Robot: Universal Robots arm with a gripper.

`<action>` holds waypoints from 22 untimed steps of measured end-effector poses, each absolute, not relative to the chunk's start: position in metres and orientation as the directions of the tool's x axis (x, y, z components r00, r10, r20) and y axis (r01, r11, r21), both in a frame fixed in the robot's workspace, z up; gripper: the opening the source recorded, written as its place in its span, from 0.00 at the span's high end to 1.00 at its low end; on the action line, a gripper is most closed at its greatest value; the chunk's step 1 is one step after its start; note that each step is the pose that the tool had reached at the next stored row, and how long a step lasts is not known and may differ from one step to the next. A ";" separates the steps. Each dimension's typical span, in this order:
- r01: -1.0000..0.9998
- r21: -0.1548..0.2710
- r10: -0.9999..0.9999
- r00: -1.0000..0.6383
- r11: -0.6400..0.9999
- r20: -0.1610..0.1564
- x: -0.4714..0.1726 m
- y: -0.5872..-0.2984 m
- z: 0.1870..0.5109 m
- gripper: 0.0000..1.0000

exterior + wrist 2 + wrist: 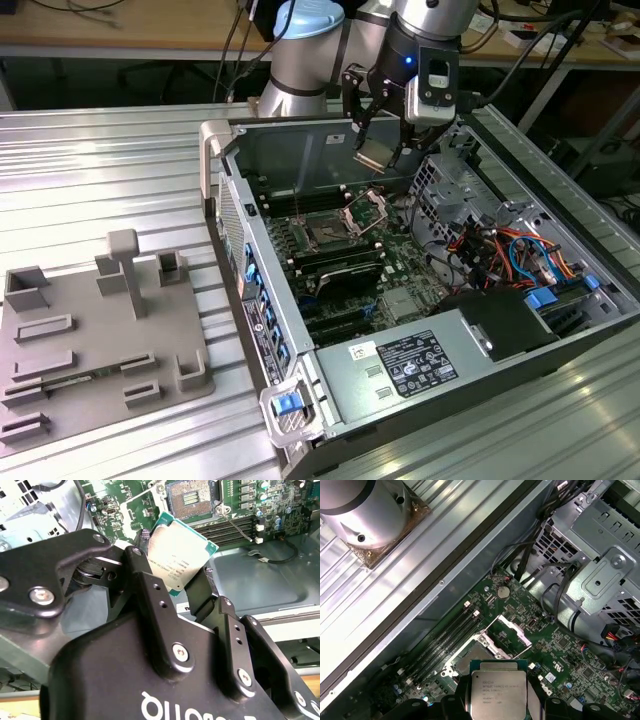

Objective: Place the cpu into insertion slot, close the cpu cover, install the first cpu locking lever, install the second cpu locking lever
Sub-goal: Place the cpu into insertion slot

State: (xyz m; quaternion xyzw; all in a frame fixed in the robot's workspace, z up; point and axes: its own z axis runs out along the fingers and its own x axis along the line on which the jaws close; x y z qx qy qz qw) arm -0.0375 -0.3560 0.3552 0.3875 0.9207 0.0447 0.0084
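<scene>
Pinching the cpu [372,156] by opposite edges, the gripper [382,150] hangs at the upper middle of the exterior view, over the open computer case [300,150]. Lower in that frame the insertion slot [325,232] lies bare, with the cpu cover [365,208] tilted up just beside it.

cpu [374,155] above insertion slot [327,232], apart | cpu cover [366,210] beside it, exterior view's right
</scene>
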 end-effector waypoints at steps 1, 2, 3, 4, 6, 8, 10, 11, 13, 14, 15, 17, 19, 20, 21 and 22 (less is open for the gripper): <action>0.713 0.089 0.714 -0.700 0.696 0.019 -0.037 -0.356 0.355 0.45; 0.713 0.089 0.714 -0.700 0.696 0.019 -0.037 -0.356 0.355 0.45; 0.713 0.089 0.714 -0.700 0.696 0.019 -0.037 -0.356 0.355 0.45; 0.713 0.089 0.714 -0.700 0.696 0.019 -0.037 -0.356 0.355 0.45; 0.713 0.089 0.714 -0.700 0.696 0.019 -0.037 -0.356 0.355 0.45; 0.713 0.089 0.714 -0.699 0.696 0.019 -0.037 -0.356 0.355 0.45; 0.714 0.089 0.716 -0.698 0.694 0.019 -0.037 -0.356 0.355 0.45; 0.718 0.089 0.719 -0.694 0.691 0.019 -0.037 -0.356 0.355 0.45; 0.731 0.089 0.733 -0.680 0.676 0.019 -0.037 -0.356 0.355 0.45; 0.738 0.089 0.739 -0.673 0.669 0.019 -0.037 -0.356 0.355 0.45; 0.745 0.089 0.746 -0.665 0.661 0.019 -0.037 -0.356 0.355 0.45; 0.752 0.089 0.754 -0.657 0.653 0.019 -0.038 -0.356 0.355 0.45; 0.765 0.089 0.767 -0.641 0.637 0.019 -0.037 -0.356 0.355 0.45; 0.769 0.089 0.771 -0.636 0.632 0.019 -0.037 -0.356 0.355 0.45; 0.773 0.089 0.775 -0.631 0.628 0.019 -0.038 -0.356 0.355 0.45; 0.781 0.089 0.783 -0.622 0.618 0.019 -0.038 -0.356 0.355 0.45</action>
